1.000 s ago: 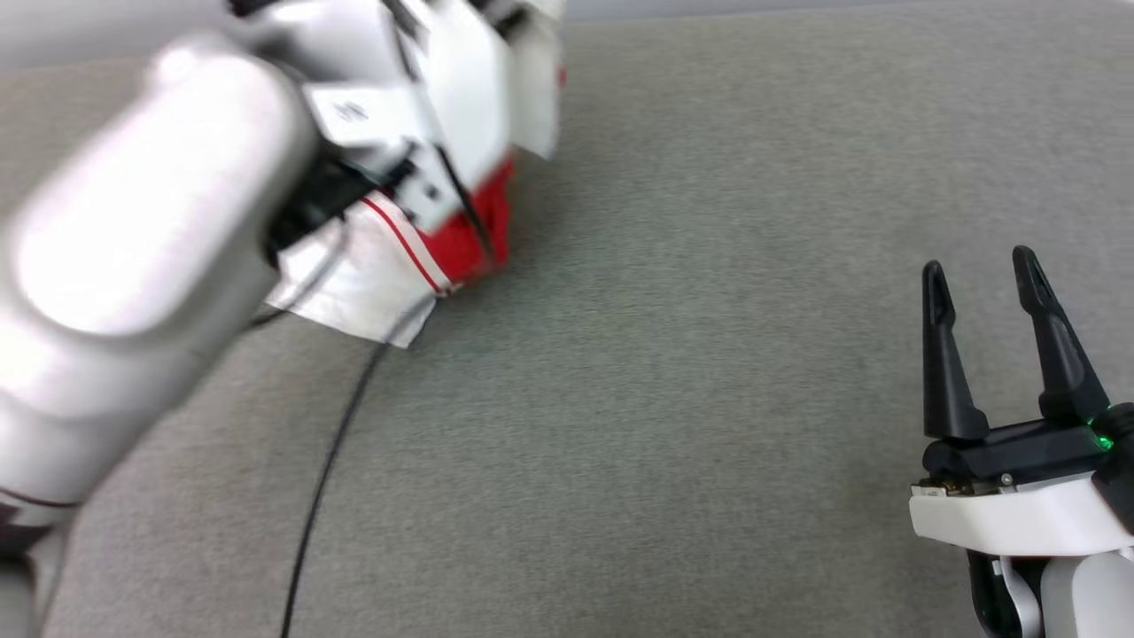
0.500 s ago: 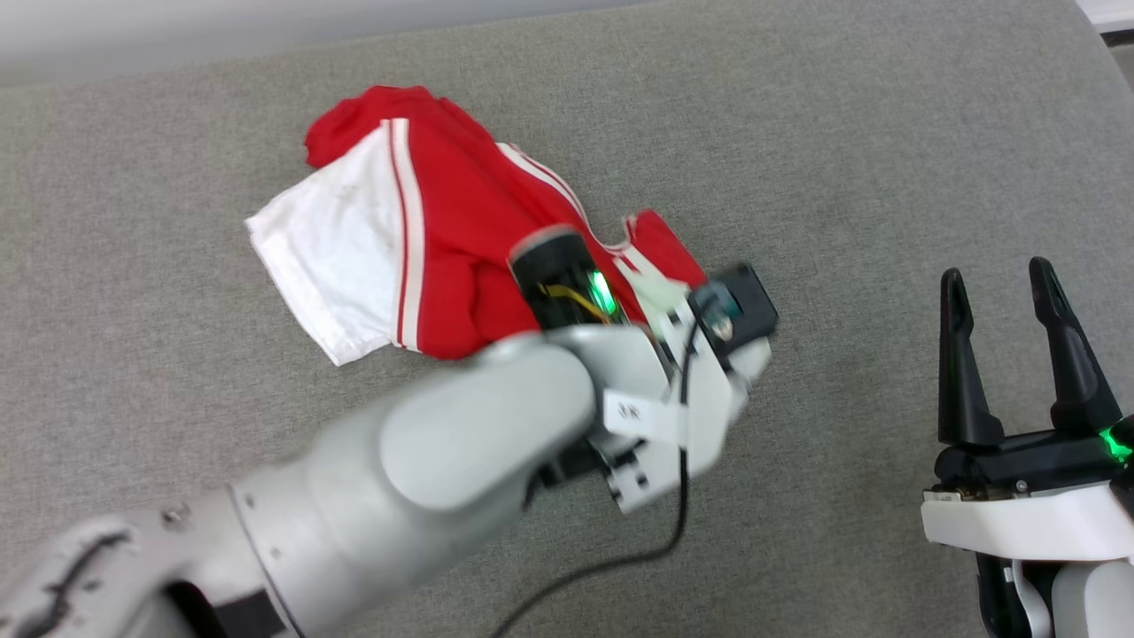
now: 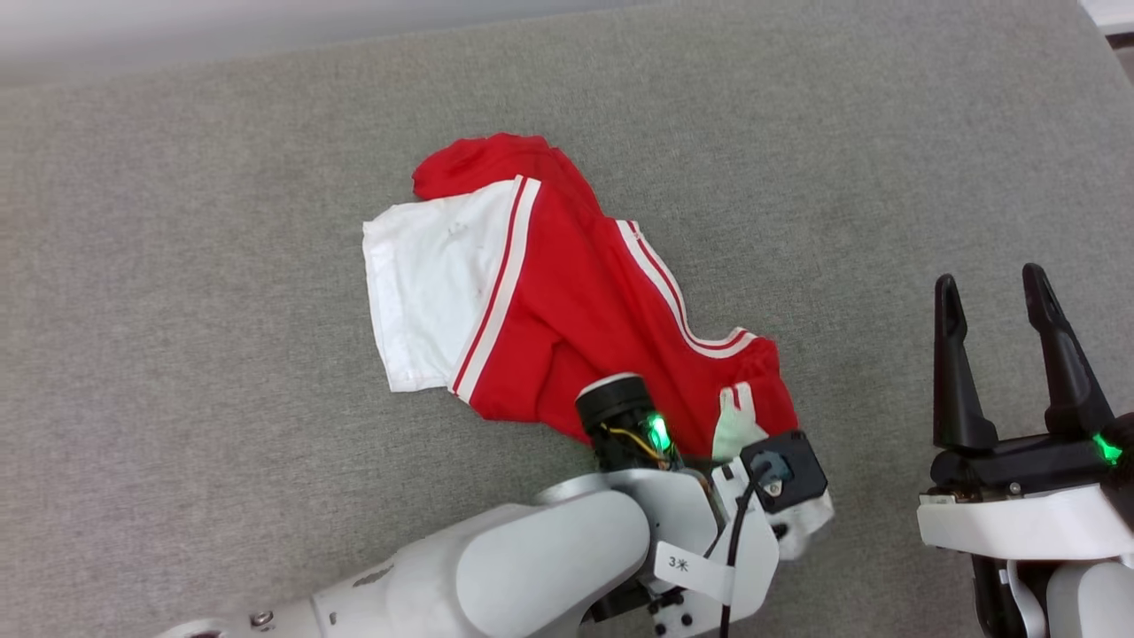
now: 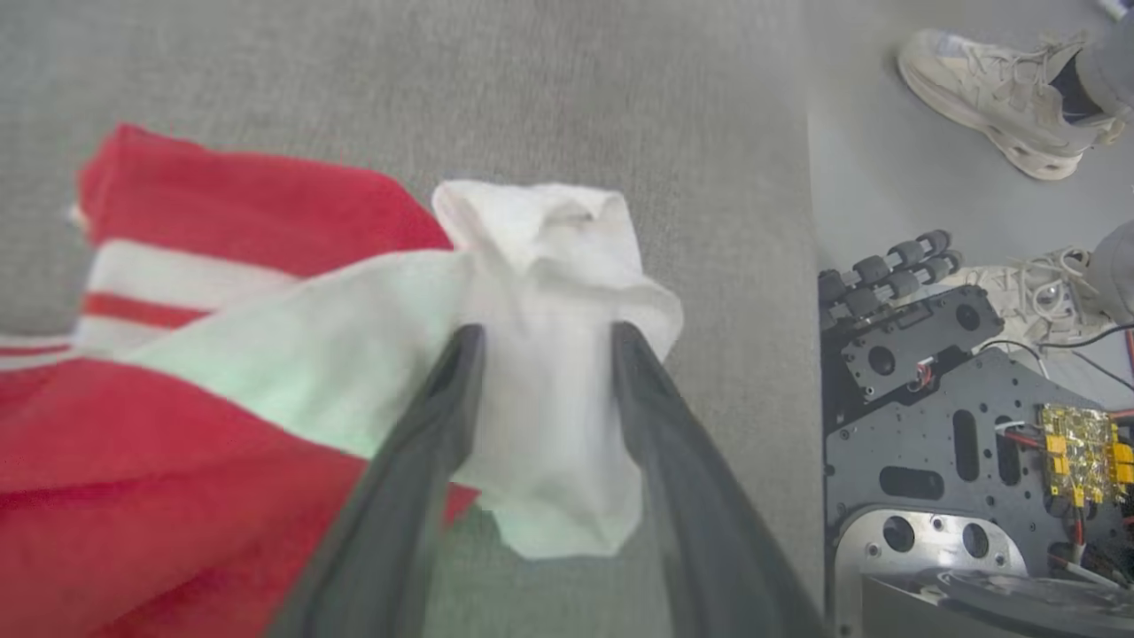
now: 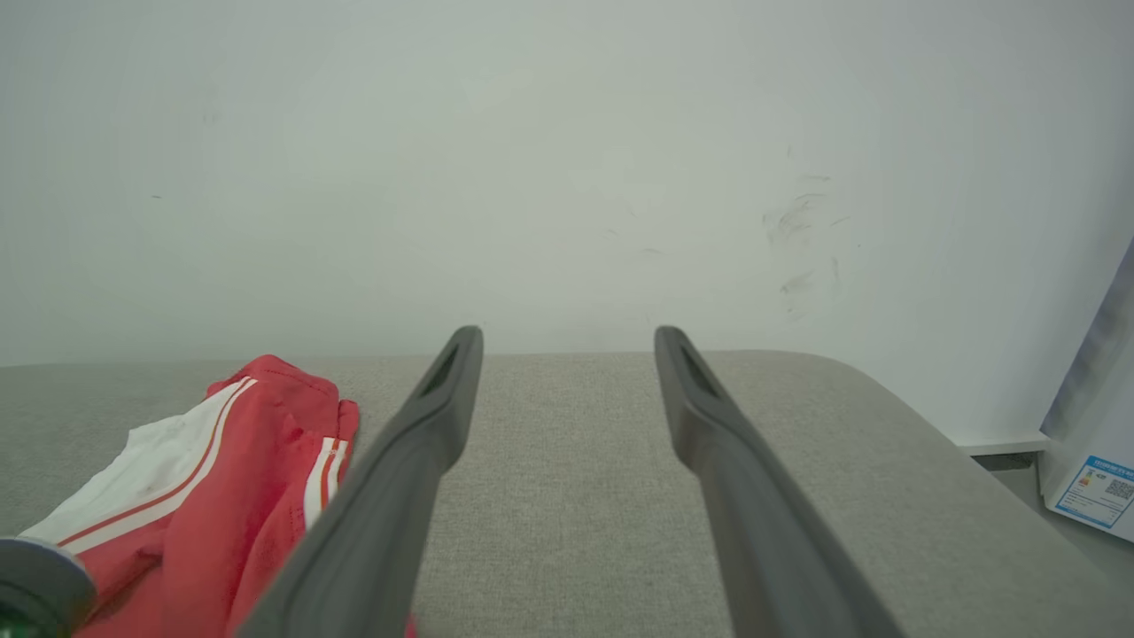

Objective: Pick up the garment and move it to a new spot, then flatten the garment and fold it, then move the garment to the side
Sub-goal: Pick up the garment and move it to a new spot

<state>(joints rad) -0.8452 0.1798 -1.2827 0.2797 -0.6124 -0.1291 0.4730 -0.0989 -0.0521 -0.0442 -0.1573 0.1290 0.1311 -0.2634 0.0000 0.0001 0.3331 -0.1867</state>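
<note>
The red soft-fabric T-shirt with white sleeves (image 3: pixel 576 328) lies crumpled midway on the grey upholstered cushion (image 3: pixel 221 496), one sleeve bunched between the narrowly parted jaws of the left gripper (image 4: pixel 545 330) by the near edge; gripped or freed, I cannot tell. Wide open, the right gripper (image 3: pixel 990 275) hovers, likely ready for flattening

Your left arm (image 3: pixel 532 567) wears a smooth silver-grey shell, with a black cable (image 3: pixel 733 554), a small white tag (image 3: pixel 679 564) and a green light (image 3: pixel 658 434) at its wrist. Your left tool (image 4: pixel 547 332) and right tool (image 3: pixel 990 276) each carry two long, dark, tapered fingers.
</note>
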